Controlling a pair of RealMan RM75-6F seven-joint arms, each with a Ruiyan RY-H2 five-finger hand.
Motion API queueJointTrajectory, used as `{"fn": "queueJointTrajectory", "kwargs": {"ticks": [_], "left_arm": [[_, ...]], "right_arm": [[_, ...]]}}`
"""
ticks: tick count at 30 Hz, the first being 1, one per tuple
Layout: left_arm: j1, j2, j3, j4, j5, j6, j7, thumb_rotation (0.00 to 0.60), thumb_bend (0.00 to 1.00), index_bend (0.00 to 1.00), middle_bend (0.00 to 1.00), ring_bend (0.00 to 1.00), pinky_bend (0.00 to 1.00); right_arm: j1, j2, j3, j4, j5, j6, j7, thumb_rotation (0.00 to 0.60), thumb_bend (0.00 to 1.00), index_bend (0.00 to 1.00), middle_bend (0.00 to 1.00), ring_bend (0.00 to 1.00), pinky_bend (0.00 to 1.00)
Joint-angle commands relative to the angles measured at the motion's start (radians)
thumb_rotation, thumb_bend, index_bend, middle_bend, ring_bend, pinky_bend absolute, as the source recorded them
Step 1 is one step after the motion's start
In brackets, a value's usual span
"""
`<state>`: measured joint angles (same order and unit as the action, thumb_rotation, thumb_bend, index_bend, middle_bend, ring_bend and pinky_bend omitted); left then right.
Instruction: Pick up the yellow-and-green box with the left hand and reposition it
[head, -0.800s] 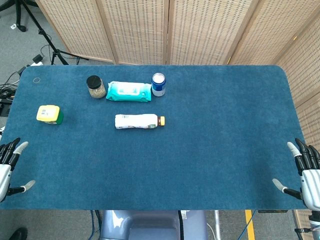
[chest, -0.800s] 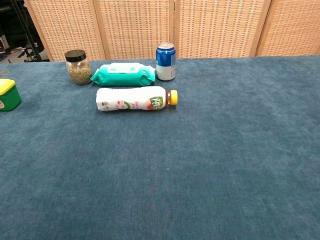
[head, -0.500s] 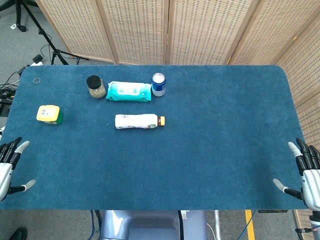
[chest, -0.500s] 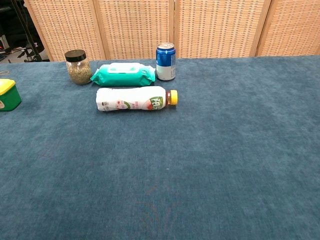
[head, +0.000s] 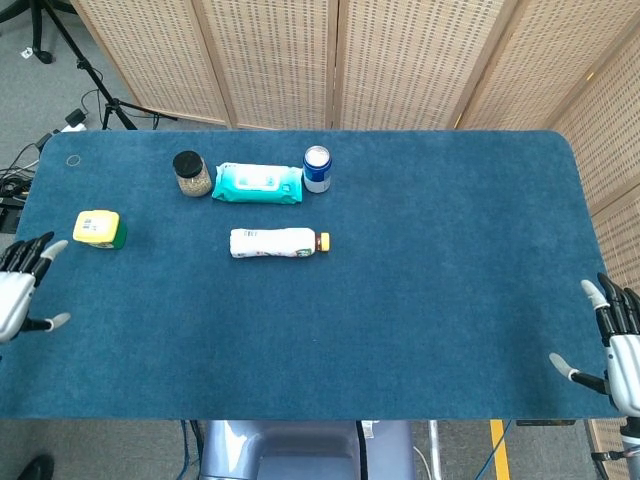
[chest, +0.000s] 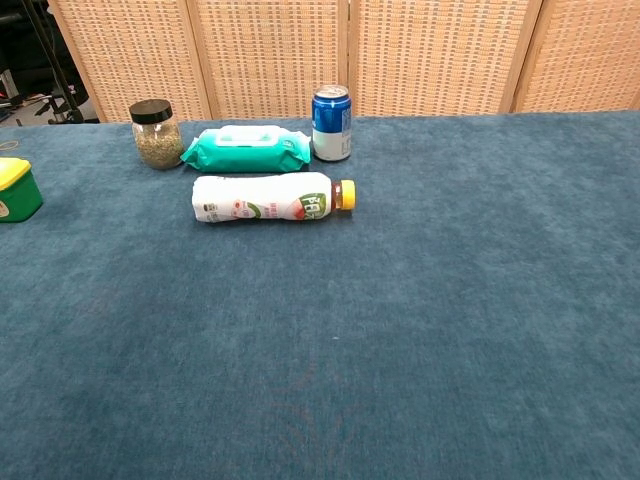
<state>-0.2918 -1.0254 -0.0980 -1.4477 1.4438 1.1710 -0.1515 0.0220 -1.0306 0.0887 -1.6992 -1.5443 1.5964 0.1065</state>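
The yellow-and-green box (head: 98, 229) sits on the blue table near its left edge; the chest view shows the box (chest: 17, 190) at the far left border. My left hand (head: 20, 285) hovers at the table's left edge, just below and left of the box, fingers spread and empty, not touching it. My right hand (head: 618, 340) is at the front right corner of the table, fingers apart and holding nothing. Neither hand appears in the chest view.
A white bottle with an orange cap (head: 278, 242) lies on its side mid-table. Behind it stand a dark-lidded jar (head: 191, 173), a teal wipes pack (head: 258, 183) and a blue can (head: 317, 168). Wicker screens (head: 340, 60) close off the back.
My left hand has moved forward along the left edge toward the box. My right hand has slid slightly forward and right. The objects have not moved.
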Motion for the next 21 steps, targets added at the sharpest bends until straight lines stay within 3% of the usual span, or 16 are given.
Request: {"fn": "queueJointTrajectory", "kwargs": {"ticks": [1,7,21], "left_arm": [[-0.129,-0.129,-0.025,0.287,-0.006,-0.158,-0.166,0.600,0.00,0.00,0.00,0.00,0.00],[-0.208,-0.254,-0.019,0.514,0.004,-0.241,-0.236,0.600,0.00,0.00,0.00,0.00,0.00],[-0.329,-0.438,0.005,0.792,0.003,-0.393,-0.278,0.600,0.00,0.06,0.00,0.00,0.00]], "right_arm": [[0.006,-0.005,0.006,0.002,0.016,-0.012,-0.010,0.600,0.00,0.00,0.00,0.00,0.00],[0.018,-0.019,0.016,0.006,0.047,-0.039,-0.042,0.600,0.00,0.00,0.00,0.00,0.00],[0.036,-0.048,0.033,0.020,0.102,-0.076,-0.095,0.600,0.00,0.00,0.00,0.00,0.00]]}}
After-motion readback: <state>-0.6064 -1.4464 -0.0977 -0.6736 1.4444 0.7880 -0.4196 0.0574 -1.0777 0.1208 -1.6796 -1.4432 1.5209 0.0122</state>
